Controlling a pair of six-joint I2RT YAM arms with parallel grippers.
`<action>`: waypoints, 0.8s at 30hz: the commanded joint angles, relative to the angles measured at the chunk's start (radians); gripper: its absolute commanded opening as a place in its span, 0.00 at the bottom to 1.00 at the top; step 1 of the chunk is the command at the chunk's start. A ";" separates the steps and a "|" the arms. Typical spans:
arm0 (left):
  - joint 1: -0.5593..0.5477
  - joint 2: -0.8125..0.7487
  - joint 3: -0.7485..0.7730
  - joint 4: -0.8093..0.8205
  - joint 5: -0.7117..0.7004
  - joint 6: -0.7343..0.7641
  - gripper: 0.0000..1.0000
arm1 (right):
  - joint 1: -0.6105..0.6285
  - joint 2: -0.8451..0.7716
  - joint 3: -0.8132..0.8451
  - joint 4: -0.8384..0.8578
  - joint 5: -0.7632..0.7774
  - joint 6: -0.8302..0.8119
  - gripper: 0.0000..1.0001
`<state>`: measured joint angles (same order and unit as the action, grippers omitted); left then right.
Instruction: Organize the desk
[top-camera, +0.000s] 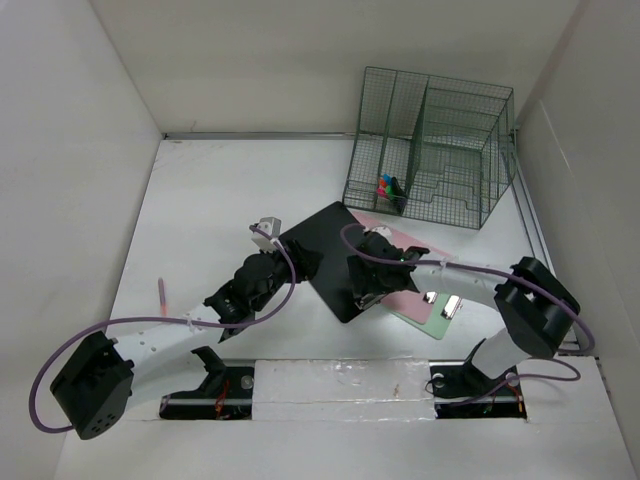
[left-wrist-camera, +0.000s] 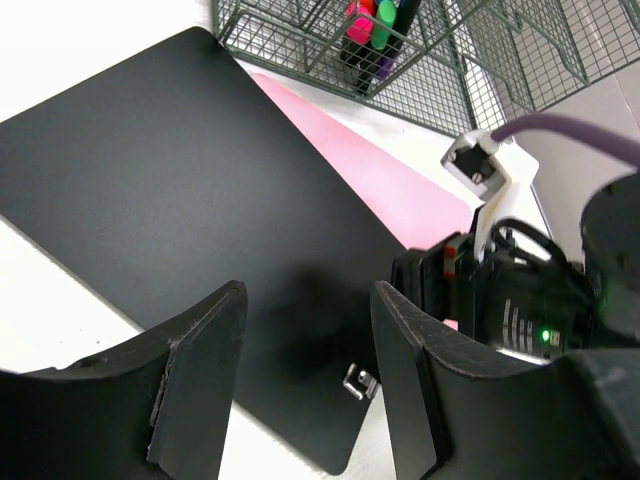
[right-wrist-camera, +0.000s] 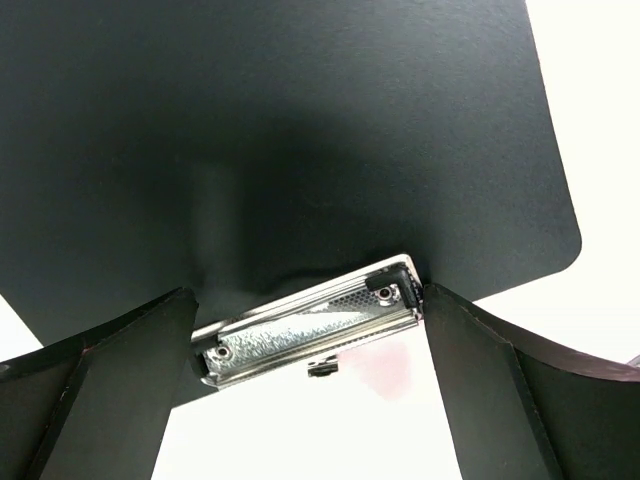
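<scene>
On the white desk (top-camera: 220, 200) a black clipboard (top-camera: 330, 255) lies skewed over a pink clipboard (top-camera: 405, 238) and a pale green one (top-camera: 425, 318). My right gripper (top-camera: 368, 298) is over the black board's near end. In the right wrist view (right-wrist-camera: 308, 300) its fingers stand open at both ends of the silver clip (right-wrist-camera: 300, 330). My left gripper (top-camera: 283, 265) is open and empty at the board's left edge. In the left wrist view (left-wrist-camera: 308, 295) it hovers above the black clipboard (left-wrist-camera: 180, 170).
A dark green wire rack (top-camera: 430, 150) stands at the back right with coloured markers (top-camera: 388, 187) in its front compartment; both show in the left wrist view, rack (left-wrist-camera: 470, 60) and markers (left-wrist-camera: 372, 25). A pink pen (top-camera: 161, 297) lies far left. White walls border the desk.
</scene>
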<state>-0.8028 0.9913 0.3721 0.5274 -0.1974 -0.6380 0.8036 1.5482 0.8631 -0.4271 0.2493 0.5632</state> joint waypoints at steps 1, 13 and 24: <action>0.004 -0.006 -0.013 0.042 0.012 -0.009 0.48 | 0.034 -0.019 0.022 -0.015 0.076 0.058 1.00; 0.004 0.001 -0.013 0.051 0.021 -0.011 0.48 | 0.109 -0.025 0.036 -0.062 0.151 0.073 1.00; 0.004 0.006 -0.015 0.060 0.035 -0.008 0.47 | 0.118 -0.036 0.030 -0.010 0.096 -0.025 1.00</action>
<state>-0.8028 0.9993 0.3721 0.5350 -0.1749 -0.6441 0.9123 1.5127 0.8631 -0.4591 0.3435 0.5694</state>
